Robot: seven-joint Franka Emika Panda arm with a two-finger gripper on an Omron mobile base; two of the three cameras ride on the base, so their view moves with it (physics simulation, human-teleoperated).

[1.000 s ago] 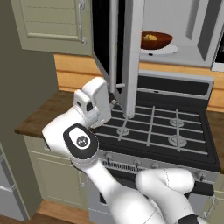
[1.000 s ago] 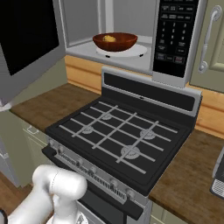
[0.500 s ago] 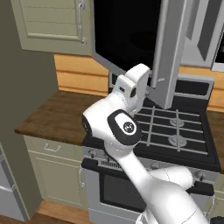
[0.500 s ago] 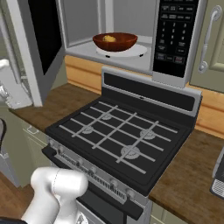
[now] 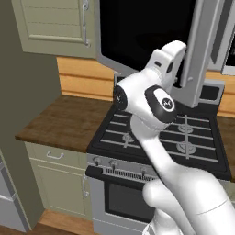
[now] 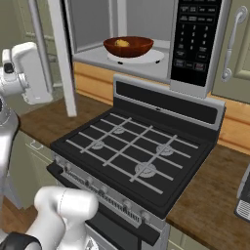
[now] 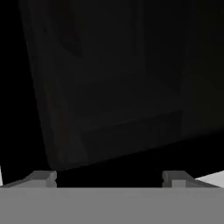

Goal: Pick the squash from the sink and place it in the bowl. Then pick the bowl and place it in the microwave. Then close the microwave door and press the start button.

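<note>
Item: microwave door, half-swung. Gripper fingers parted, grasping nothing, facing black glass. Advice: press flat and steady until latched; bowl sits inside.

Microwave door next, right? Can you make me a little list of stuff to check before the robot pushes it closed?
1. Squash sits in the bowl: ok.
2. Bowl rests on the white turntable inside the microwave: ok.
3. Nothing sticks out of the opening: ok.
4. Microwave door shut: not ok, it stands partly open.
5. Gripper faces the door's dark glass, fingers apart, holding nothing: ok.
6. Gripper touching the door: cannot tell.
</note>
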